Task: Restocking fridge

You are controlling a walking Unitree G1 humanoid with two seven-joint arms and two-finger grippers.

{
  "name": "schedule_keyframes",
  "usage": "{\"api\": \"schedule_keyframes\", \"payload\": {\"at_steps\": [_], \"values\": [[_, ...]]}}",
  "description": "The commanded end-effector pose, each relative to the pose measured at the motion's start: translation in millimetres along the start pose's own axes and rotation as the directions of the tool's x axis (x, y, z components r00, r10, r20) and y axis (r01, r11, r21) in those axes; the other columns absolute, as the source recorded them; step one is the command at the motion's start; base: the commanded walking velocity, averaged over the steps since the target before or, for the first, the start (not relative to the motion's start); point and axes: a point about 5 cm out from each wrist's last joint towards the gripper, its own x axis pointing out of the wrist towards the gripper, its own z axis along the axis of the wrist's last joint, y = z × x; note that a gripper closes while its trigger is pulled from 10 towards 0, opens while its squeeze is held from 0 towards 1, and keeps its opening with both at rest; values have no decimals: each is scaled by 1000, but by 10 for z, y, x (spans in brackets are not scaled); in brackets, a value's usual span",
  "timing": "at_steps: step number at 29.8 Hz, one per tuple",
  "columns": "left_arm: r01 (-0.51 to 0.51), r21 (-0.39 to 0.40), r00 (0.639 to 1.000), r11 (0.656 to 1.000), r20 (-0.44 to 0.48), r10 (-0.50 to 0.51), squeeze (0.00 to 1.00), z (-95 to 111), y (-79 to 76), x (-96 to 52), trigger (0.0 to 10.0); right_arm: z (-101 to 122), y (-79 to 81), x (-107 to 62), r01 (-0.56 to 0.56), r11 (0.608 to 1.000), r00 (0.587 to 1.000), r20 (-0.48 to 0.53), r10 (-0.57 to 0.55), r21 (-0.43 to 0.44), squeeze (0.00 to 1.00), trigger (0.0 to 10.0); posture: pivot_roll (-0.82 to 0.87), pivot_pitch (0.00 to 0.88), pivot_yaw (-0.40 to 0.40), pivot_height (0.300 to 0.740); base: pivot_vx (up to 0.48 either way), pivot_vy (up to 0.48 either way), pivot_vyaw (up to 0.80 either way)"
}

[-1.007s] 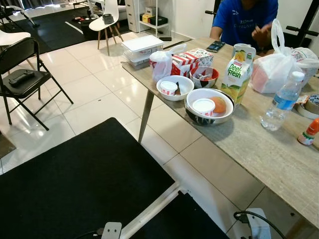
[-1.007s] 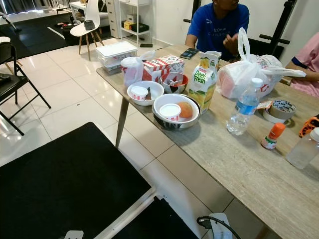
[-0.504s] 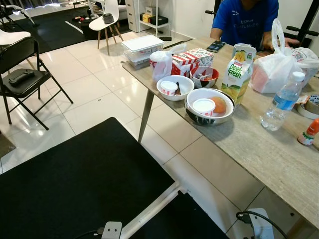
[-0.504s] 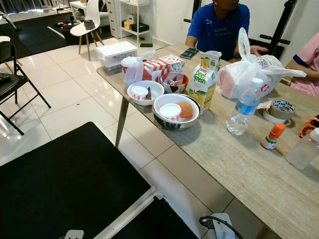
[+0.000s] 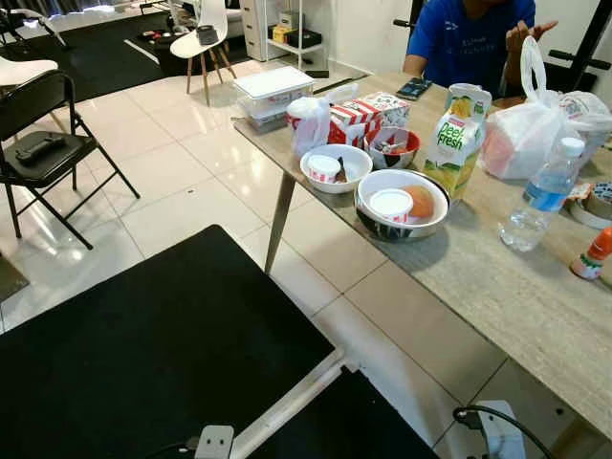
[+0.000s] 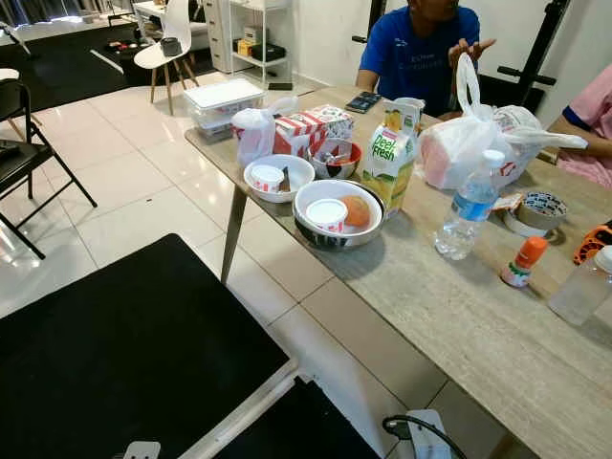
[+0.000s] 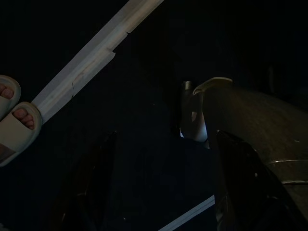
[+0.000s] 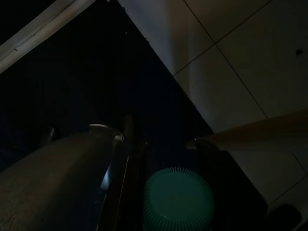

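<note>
I'm at the approach step, nothing picked yet. The juice carton (image 5: 457, 139) stands mid-tabletop (image 5: 497, 287) behind the bowl (image 5: 402, 203). Both arms hang idle; I cannot tell their fingers' state. Next: step closer and reach.

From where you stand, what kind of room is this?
Probably a home's dining or living area: a long table carries food bowls and a juice carton, with tiled floor and a folding chair nearby.

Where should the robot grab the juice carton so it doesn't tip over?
Probably round the juice carton at its flat middle sides, below the gabled top. It stands upright, right behind the big bowl, with bags behind it, so coming in from the water bottle side, where there is a gap, looks easiest.
</note>
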Motion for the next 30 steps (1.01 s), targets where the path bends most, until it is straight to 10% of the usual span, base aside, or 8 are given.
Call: {"api": "schedule_keyframes", "payload": {"at_steps": [1, 30], "values": [[8, 1, 1000, 1000, -20, -8, 0, -55, -24, -3, 10000, -31, 17, 0, -4, 1000, 1000, -9, 4, -10, 0, 10000, 5, 0, -13, 740, 0, 0, 0], [12, 0, 1000, 1000, -9, -12, 0, -6, -41, 7, 10000, -39, 13, -2, -2, 1000, 1000, -6, 2, 19, 0, 10000, -2, 0, -6, 740, 0, 0, 0]]}}
